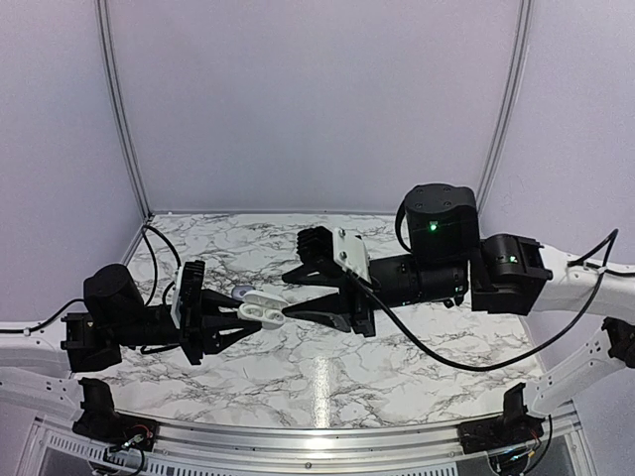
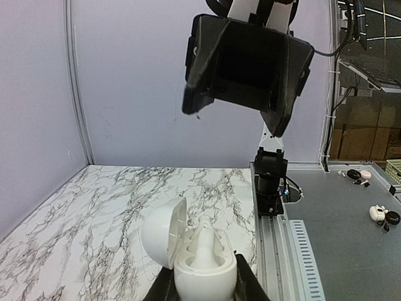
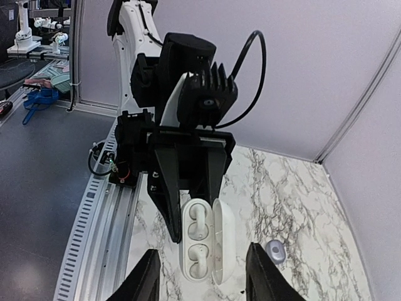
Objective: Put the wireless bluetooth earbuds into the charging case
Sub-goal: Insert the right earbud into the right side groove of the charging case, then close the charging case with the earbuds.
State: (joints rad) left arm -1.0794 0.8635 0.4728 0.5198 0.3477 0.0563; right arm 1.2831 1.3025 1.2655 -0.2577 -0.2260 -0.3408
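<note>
The left gripper (image 2: 207, 285) held up the open charging case (image 2: 203, 263). The right gripper (image 3: 202, 279) stood open, empty. A small round pale-purple object lay on the table (image 3: 301, 200); it looked light and slippery, best pinched by its sides.

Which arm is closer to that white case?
Left. The left gripper is shut on the case, holding it. The right gripper faces the case's other end, close by, with its fingers open and not gripping it.

The bottom edge of the left wrist view cuts off the base of the charging case (image 2: 205, 269) and the left tool (image 2: 205, 287).
</note>
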